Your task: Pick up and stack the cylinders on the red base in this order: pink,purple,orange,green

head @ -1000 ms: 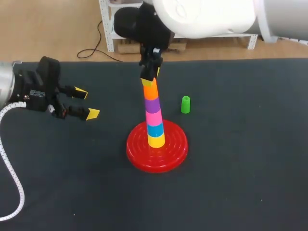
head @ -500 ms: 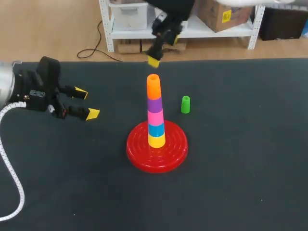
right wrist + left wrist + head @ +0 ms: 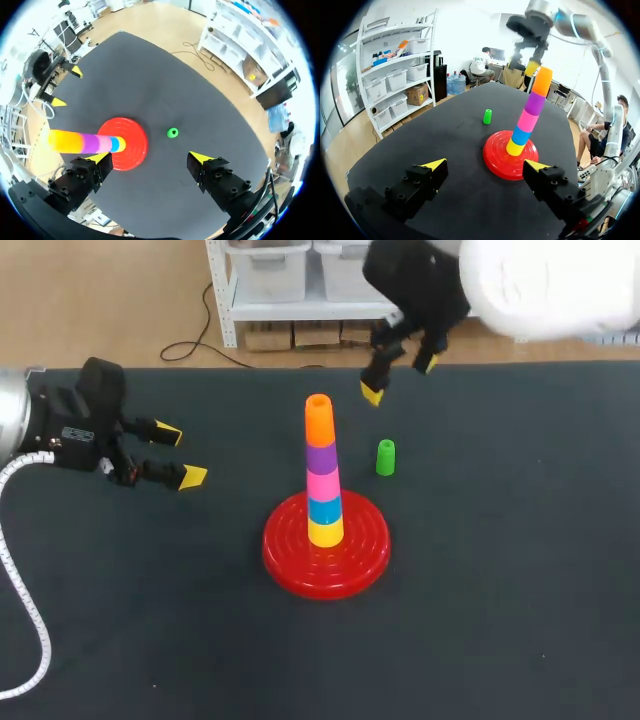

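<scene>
You have the red base and its stack, orange on top, ahead of your left gripper, which is wide and empty. Your right gripper is also wide and empty. The green cylinder stands below it, seemingly well clear.

My left arm comes in at the left edge of the frame. The left gripper points right, its yellow tips spread wide with nothing between them. My right arm enters from the upper right corner. The right gripper hangs tilted in the upper middle, tips downward, its fingers parted and empty.
</scene>
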{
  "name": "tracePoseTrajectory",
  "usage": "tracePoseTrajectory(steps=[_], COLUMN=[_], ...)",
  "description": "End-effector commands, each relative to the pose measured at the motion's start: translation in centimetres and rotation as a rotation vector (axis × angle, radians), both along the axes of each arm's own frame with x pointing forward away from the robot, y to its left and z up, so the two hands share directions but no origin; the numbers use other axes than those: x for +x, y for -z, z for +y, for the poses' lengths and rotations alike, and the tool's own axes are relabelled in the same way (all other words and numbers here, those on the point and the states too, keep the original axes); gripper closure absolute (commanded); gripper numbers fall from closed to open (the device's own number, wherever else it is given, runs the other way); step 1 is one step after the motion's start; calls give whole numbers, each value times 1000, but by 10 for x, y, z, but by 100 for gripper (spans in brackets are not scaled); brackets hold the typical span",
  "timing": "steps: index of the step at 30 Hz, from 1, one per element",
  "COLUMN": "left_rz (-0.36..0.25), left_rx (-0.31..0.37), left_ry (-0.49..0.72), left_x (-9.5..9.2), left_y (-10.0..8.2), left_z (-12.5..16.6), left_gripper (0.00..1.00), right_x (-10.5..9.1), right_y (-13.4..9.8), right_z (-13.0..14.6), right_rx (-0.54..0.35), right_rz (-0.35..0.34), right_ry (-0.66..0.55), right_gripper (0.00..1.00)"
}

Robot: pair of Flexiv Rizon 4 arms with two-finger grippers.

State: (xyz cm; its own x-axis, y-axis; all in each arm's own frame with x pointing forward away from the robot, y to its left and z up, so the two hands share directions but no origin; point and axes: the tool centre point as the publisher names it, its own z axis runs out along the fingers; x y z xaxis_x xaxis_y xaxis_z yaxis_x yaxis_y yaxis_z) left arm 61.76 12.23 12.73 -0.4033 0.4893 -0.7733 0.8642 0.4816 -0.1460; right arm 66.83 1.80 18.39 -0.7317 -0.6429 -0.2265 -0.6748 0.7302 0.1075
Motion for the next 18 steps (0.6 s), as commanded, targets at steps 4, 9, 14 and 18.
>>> tracePoseTrajectory(steps=[4,9,14,18], left_rz=[-7,-7,-7,-7], left_rx=[-7,-7,-7,-7], left_ry=[0,0,0,0], left_x=[-1,-1,-1,-1], left_y=[2,2,2,2], left_z=[1,1,1,1], left_gripper=[0,0,0,0], right_x=[18,24,30,36], right_y=[56,82,99,109], right_z=[-11,-15,-15,-12], right_rx=[-2,-24,-81,-85], right_rz=[38,77,91,99], right_ry=[66,93,106,118], right_gripper=[0,0,0,0])
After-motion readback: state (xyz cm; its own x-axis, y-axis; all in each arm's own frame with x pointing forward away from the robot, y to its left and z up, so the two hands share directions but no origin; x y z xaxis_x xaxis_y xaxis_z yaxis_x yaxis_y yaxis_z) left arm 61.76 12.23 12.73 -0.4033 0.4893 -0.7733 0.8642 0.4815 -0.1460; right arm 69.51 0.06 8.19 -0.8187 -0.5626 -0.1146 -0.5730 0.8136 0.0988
